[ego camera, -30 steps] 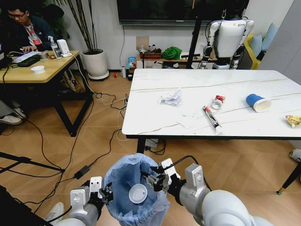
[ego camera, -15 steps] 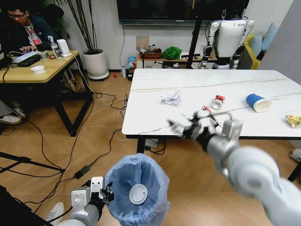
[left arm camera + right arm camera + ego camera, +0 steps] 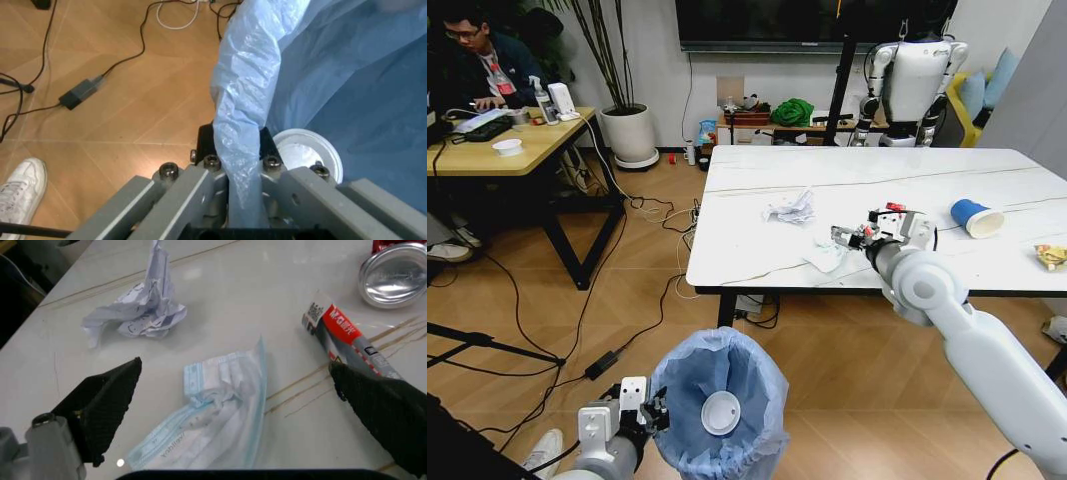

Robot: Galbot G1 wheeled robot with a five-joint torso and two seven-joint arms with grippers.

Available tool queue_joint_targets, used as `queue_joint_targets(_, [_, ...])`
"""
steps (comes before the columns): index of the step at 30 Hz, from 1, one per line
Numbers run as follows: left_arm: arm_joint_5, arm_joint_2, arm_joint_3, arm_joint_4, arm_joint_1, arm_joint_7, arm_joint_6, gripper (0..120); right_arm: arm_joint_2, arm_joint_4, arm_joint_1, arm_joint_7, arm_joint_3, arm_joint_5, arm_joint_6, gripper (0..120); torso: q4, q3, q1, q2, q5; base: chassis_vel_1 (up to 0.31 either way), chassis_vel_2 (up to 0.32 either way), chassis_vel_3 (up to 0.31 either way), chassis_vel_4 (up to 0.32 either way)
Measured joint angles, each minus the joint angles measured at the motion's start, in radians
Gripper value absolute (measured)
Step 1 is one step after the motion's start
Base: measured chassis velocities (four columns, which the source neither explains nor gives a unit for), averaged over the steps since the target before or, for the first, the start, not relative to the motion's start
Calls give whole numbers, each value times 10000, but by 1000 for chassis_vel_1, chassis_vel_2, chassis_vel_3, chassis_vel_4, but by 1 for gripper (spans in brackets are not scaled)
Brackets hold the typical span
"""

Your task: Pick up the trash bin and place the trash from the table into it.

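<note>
A wood-plank floor [image 3: 647, 250] is seen throughout, crossed by black cables [image 3: 642, 320] and a small power adapter [image 3: 601, 364]. At the far side a white wall [image 3: 652, 60] is hung with a dark screen [image 3: 807, 22]. At far left a yellow wooden desk [image 3: 512, 150] on black legs is placed, with a tall plant in a white pot [image 3: 627, 133] beside it. Clutter, including a green bundle [image 3: 792, 112], is lined along the wall's foot.

One bin [image 3: 717, 410], one table [image 3: 757, 235], two grippers (one cup [image 3: 975, 217]), one can [image 3: 393, 272]
</note>
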State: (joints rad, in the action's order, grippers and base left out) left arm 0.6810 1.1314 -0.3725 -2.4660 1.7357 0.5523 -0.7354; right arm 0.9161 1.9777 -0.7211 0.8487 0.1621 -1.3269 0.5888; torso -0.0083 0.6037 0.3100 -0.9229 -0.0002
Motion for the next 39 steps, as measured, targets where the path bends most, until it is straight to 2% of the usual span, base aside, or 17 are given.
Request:
queue_joint_targets(8, [9, 9, -16, -17, -12, -6, 0, 0, 133, -91, -7, -3, -465, 146, 19, 98, -1, -1, -1, 0, 1, 0, 0, 0, 0])
queue_joint_targets(12, [26, 4, -55, -21, -18, -15, 0, 0, 217, -333, 58, -18, -671, 262, 36, 90, 0, 0, 0, 0, 1, 0, 0, 0, 0])
queue_joint_targets(16, [63, -35, -161, -44, -17, -42, 1, 0, 291, -488, 83, -30, -761, 330, 65, 88, -1, 0, 0, 0, 1, 0, 0, 0, 0])
queue_joint_targets(19, [73, -47, -201, -45, -16, -58, 0, 0, 321, -572, 83, -66, -783, 411, 76, 77, -1, 0, -1, 0, 1, 0, 0, 0, 0])
queue_joint_targets(20, [73, -47, -201, -45, -16, -58, 0, 0, 321, -572, 83, -66, -783, 411, 76, 77, -1, 0, -1, 0, 1, 0, 0, 0, 0])
queue_joint_targets(24, [71, -26, -194, -45, -28, -76, 0, 0, 330, -628, -2, -166, -794, 566, 90, 58, -1, 0, -1, -1, 1, 0, 0, 0, 0])
queue_joint_targets(26, [70, -25, -194, -45, -29, -78, 0, 0, 330, -629, -21, -175, -794, 583, 95, 54, -1, 0, -1, -1, 1, 0, 0, 0, 0])
queue_joint_targets(28, [67, -29, -205, -45, -30, -93, 0, 0, 329, -630, -56, -195, -793, 640, 98, 43, -1, 0, -1, -1, 2, 0, 0, 0, 0])
queue_joint_targets(29, [67, -29, -205, -45, -30, -93, 0, 0, 329, -630, -56, -195, -793, 640, 98, 43, -1, 0, -1, -1, 2, 0, 0, 0, 0])
queue_joint_targets(32, [18, -35, -222, -45, -32, -143, 0, 0, 337, -662, -56, -225, -798, 739, 98, 29, -1, 0, -2, -1, 1, 0, 0, 0, 0])
queue_joint_targets(34, [13, -39, -222, -44, -29, -156, 0, 0, 344, -677, -50, -230, -806, 768, 97, 25, -1, -1, -2, -1, 1, 0, 0, 0, 0])
queue_joint_targets(37, [9, -55, -222, -44, -35, -181, 0, 0, 369, -717, -43, -260, -832, 901, 83, 10, -1, 0, -2, -1, 2, 0, 0, 0, 0])
queue_joint_targets(39, [8, -58, -229, -43, -36, -186, 0, 0, 375, -722, -45, -276, -836, 956, 75, 7, -1, 0, -2, -1, 1, 0, 0, 0, 0])
